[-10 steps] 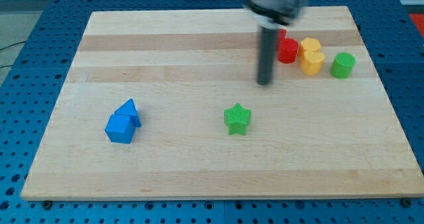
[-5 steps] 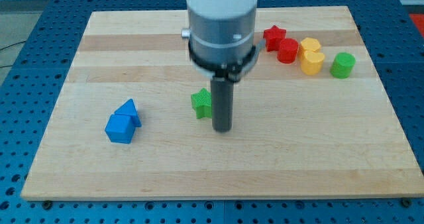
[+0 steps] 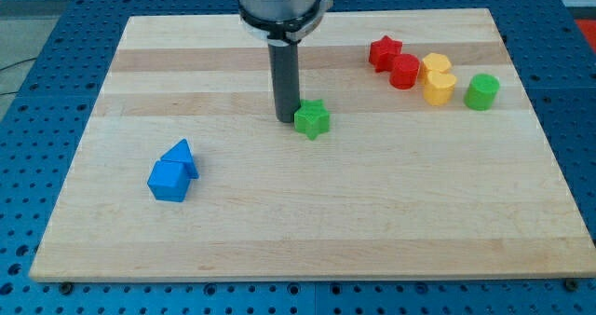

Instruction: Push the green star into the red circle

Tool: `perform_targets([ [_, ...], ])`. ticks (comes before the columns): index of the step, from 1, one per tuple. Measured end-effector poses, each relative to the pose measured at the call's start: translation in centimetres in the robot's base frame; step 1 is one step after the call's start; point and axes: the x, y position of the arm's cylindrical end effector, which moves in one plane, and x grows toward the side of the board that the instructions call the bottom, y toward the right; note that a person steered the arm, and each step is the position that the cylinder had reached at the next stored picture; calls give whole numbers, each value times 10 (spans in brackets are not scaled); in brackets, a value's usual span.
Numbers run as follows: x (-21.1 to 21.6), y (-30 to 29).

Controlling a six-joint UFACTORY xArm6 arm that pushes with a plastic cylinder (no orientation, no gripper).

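The green star (image 3: 312, 119) lies near the middle of the wooden board (image 3: 307, 222), a little above centre. My tip (image 3: 286, 119) stands right against the star's left side. The red circle (image 3: 404, 72) sits at the view's upper right, up and to the right of the star, with bare board between them.
A red star (image 3: 385, 51) touches the red circle's upper left. Two yellow blocks (image 3: 438, 79) sit just right of the circle, and a green cylinder (image 3: 481, 91) right of those. Two blue blocks (image 3: 173, 172) lie at the lower left.
The green star has gone from lower centre up and left, then right to its present spot. My tip swung from near the red blocks down past the star to its left side.
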Motion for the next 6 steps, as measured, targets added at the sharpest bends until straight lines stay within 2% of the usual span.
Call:
perform_targets([
  [2,26,-15],
  [3,38,25],
  [4,25,57],
  [5,-18,61],
  [6,-26,37],
])
